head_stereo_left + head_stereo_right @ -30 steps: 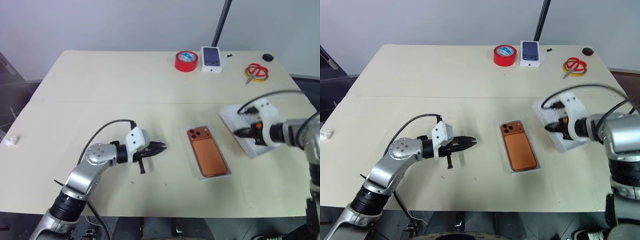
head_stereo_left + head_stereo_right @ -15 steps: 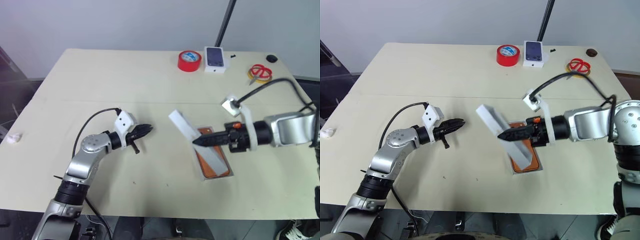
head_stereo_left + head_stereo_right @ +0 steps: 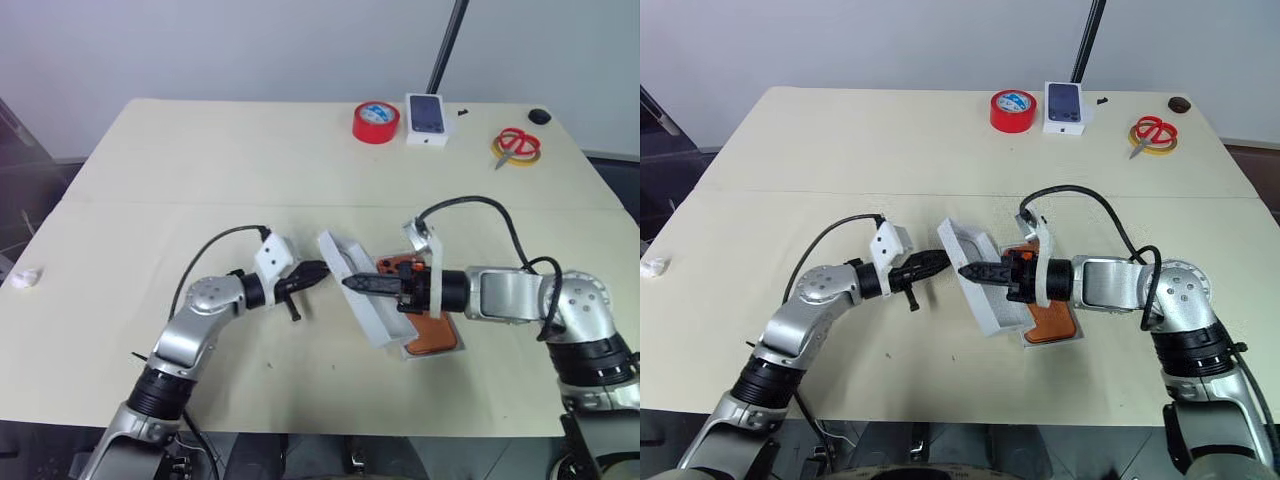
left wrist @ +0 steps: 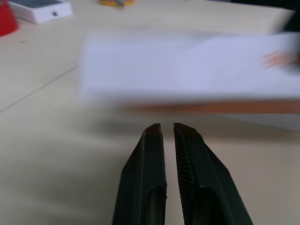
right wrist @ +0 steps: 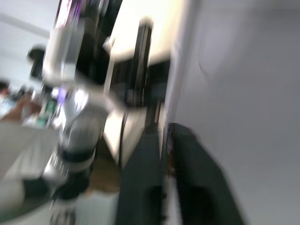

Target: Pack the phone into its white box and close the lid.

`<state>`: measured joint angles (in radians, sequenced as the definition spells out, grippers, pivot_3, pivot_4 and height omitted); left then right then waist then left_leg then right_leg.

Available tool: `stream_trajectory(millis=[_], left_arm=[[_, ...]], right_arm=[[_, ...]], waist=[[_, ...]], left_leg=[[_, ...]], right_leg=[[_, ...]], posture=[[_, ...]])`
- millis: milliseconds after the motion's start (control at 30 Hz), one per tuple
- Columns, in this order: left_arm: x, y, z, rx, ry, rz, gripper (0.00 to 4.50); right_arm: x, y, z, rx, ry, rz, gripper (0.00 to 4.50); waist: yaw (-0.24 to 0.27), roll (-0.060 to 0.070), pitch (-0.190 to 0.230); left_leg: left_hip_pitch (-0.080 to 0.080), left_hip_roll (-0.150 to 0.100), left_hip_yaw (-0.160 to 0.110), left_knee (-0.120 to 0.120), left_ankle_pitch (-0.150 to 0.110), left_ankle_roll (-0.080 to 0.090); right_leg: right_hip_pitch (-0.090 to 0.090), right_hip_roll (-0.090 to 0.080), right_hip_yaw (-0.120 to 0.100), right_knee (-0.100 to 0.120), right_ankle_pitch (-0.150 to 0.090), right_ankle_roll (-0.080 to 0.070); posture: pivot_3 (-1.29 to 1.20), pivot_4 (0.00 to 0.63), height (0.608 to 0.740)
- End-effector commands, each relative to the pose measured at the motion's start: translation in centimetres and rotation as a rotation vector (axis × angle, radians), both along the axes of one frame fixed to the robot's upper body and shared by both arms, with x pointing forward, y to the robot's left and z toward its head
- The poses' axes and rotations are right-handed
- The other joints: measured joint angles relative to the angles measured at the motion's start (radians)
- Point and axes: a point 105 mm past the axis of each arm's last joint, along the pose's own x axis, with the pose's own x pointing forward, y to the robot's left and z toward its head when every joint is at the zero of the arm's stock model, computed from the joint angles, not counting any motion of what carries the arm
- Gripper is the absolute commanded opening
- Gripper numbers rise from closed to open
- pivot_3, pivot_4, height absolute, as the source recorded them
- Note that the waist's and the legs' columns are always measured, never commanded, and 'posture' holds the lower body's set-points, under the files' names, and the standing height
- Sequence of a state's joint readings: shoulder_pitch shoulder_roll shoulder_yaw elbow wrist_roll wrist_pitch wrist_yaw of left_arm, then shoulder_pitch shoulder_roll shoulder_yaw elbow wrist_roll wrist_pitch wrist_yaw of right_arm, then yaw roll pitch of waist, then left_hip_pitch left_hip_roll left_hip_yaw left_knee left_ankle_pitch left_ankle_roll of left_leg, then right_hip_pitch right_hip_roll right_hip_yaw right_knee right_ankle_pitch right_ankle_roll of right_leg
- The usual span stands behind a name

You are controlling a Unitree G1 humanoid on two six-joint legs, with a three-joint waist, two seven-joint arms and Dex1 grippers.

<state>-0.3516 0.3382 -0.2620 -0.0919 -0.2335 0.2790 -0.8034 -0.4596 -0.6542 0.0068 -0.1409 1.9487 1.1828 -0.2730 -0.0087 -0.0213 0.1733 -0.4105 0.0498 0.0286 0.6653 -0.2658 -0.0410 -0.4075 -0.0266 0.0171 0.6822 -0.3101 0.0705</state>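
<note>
White and tilted, the lid [image 3: 358,288] stands at mid-desk, its near end low by the phone and its far end raised toward the left gripper [image 3: 318,271]. The right gripper [image 3: 352,283] lies across it, fingers on either side of the lid's wall in the right wrist view, grasping it. The orange phone [image 3: 432,335] lies flat in the white box [image 3: 408,353] just beneath and to the right, half hidden by the lid and the right arm. The left jaws are clenched on nothing, their tips just short of the lid's raised end; the left wrist view shows the two black fingers [image 4: 145,178] nearly touching, with the lid's white side ahead. At the desk's [image 3: 200,160] far edge sit a red tape roll [image 3: 375,121], a small white box with a phone picture [image 3: 427,118] and red scissors [image 3: 515,145] on a yellow ring. A crumpled white scrap [image 3: 22,278] rests by the left edge.
</note>
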Motion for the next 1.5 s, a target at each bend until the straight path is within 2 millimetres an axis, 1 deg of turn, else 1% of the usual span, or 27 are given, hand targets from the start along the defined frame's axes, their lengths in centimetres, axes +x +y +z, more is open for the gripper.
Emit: stream_trajectory(millis=[33,100,167,267,367,433,467,533,567,600,767,867,1000,1100,1200,1333,1433,1500], left_arm=[[-0.2,-2.2,1.1,-0.019,-0.039,-0.053,0.45],[-0.1,-2.9,1.4,-0.038,-0.038,-0.065,0.45],[-0.1,-3.4,1.6,-0.055,-0.037,-0.074,0.45],[-0.4,-4.3,2.1,-0.074,-0.043,-0.107,0.45],[-0.4,-4.9,2.4,-0.082,-0.051,-0.125,0.45],[-0.4,-5.3,2.6,-0.083,-0.057,-0.136,0.45],[-0.4,-5.3,2.7,-0.083,-0.06,-0.139,0.45],[-0.4,-5.7,2.9,-0.086,-0.061,-0.147,0.45],[-0.4,-5.8,3.0,-0.089,-0.062,-0.15,0.45],[-0.4,-6.0,3.0,-0.091,-0.063,-0.154,0.45],[-0.3,-6.4,3.0,-0.089,-0.063,-0.163,0.45],[0.0,-6.2,2.9,-0.097,-0.053,-0.147,0.45],[0.7,-5.1,3.6,-0.137,-0.052,-0.097,0.45],[0.9,-2.8,4.5,-0.128,-0.07,-0.049,0.45],[0.6,-0.6,4.5,-0.084,-0.059,-0.017,0.45],[-0.6,3.5,3.0,0.045,0.064,0.014,0.45],[-1.1,5.0,1.6,0.131,0.12,0.036,0.45],[-1.1,5.4,0.8,0.175,0.135,0.055,0.45]], right_arm=[[0.0,-0.9,2.4,-0.028,-0.098,-0.002,2.39],[-0.2,-1.6,3.4,-0.084,-0.149,0.019,3.37],[-0.3,-2.6,4.0,-0.143,-0.173,0.018,3.37],[-0.4,-5.3,3.5,-0.299,-0.154,-0.032,3.37],[0.4,-7.6,3.3,-0.39,-0.171,-0.101,2.52],[0.9,-8.7,3.4,-0.442,-0.211,-0.13,1.59],[1.0,-8.9,3.5,-0.455,-0.225,-0.132,1.03],[1.2,-9.6,3.2,-0.592,-0.302,-0.113,0.1],[1.1,-9.8,2.9,-0.658,-0.34,-0.089,0.01],[1.0,-9.9,2.7,-0.707,-0.375,-0.064,0.01],[0.4,-9.8,1.8,-0.735,-0.403,0.027,0.01],[0.1,-10.1,1.4,-0.776,-0.422,0.062,0.01],[0.5,-10.6,1.5,-0.831,-0.476,0.059,0.01],[0.8,-10.6,1.9,-0.868,-0.554,0.081,0.01],[0.8,-10.2,2.0,-0.873,-0.601,0.108,0.01],[1.4,-9.4,1.6,-0.918,-0.668,0.15,0.01],[1.7,-8.8,1.2,-0.947,-0.705,0.188,0.01],[1.9,-8.3,0.9,-0.974,-0.739,0.218,0.01]], waist=[[0.0,0.0,0.0],[-0.002,0.0,0.0],[-0.004,0.0,0.0],[-0.003,0.0,0.0],[-0.003,0.0,0.0],[-0.003,0.0,0.0],[-0.002,0.0,-0.001],[-0.002,0.001,-0.001],[-0.002,0.001,-0.001],[-0.002,0.001,-0.001],[-0.003,0.001,-0.001],[-0.001,0.001,-0.001],[-0.001,0.001,-0.001],[-0.005,0.001,-0.001],[-0.006,0.001,-0.001],[-0.008,0.001,-0.001],[-0.002,0.001,-0.001],[0.0,0.001,-0.001]], left_leg=[[0.0,0.0,0.0,0.0,0.0,0.0],[0.0,-0.001,0.001,0.0,0.0,0.0],[0.0,-0.001,0.001,0.0,0.0,0.0],[0.0,-0.001,0.0,-0.001,0.0,0.0],[0.0,-0.001,0.0,-0.001,0.0,0.0],[0.001,-0.001,0.001,0.0,0.0,0.0],[0.001,-0.001,0.001,0.0,0.0,0.0],[0.002,-0.001,0.001,0.0,0.0,0.0],[0.002,-0.002,0.001,0.0,0.0,0.0],[0.002,-0.002,0.0,0.0,0.0,0.0],[0.001,-0.001,0.0,-0.001,0.0,0.0],[0.001,-0.001,0.0,-0.001,0.0,0.0],[0.001,-0.002,0.0,-0.001,0.0,0.0],[0.001,-0.002,0.0,-0.001,0.0,0.0],[0.002,-0.001,0.0,-0.002,0.0,0.0],[0.002,0.0,0.0,-0.002,0.0,0.0],[0.002,0.0,0.0,-0.001,0.0,0.0],[0.001,0.0,0.0,-0.001,0.0,0.0]], right_leg=[[0.0,0.0,0.0,0.0,0.0,0.0],[-0.001,-0.001,0.001,0.0,0.0,0.0],[-0.001,0.0,0.001,0.0,0.0,0.0],[-0.001,0.001,0.001,0.0,0.0,0.0],[-0.001,0.002,0.001,-0.001,0.0,0.0],[0.0,0.002,0.001,-0.001,0.0,0.0],[0.001,0.002,0.001,-0.001,0.0,0.0],[0.001,0.002,0.001,-0.001,0.0,0.0],[0.001,0.002,0.001,-0.001,0.0,0.0],[0.001,0.002,0.001,-0.001,0.0,0.0],[-0.001,0.002,0.001,-0.001,0.0,0.0],[-0.001,0.002,0.001,-0.001,0.0,0.0],[-0.001,0.001,0.001,-0.001,0.0,0.0],[-0.001,0.002,0.001,-0.001,0.0,0.0],[-0.001,0.003,0.001,-0.001,0.0,0.0],[-0.001,0.002,0.002,-0.001,0.0,0.0],[-0.001,0.001,0.001,0.0,0.0,0.0],[-0.001,0.0,0.001,-0.001,0.0,0.0]], posture=[[0.0,0.15,0.732],[0.0,0.15,0.732],[0.0,0.15,0.732],[0.0,0.15,0.732],[0.0,0.15,0.732],[0.0,0.15,0.732],[0.0,0.15,0.732],[0.0,0.15,0.732],[0.0,0.15,0.732],[0.0,0.15,0.732],[0.0,0.15,0.732],[0.0,0.15,0.732],[0.0,0.15,0.732],[0.0,0.15,0.732],[0.0,0.15,0.732],[0.0,0.15,0.732],[0.0,0.15,0.732],[0.0,0.15,0.732]])
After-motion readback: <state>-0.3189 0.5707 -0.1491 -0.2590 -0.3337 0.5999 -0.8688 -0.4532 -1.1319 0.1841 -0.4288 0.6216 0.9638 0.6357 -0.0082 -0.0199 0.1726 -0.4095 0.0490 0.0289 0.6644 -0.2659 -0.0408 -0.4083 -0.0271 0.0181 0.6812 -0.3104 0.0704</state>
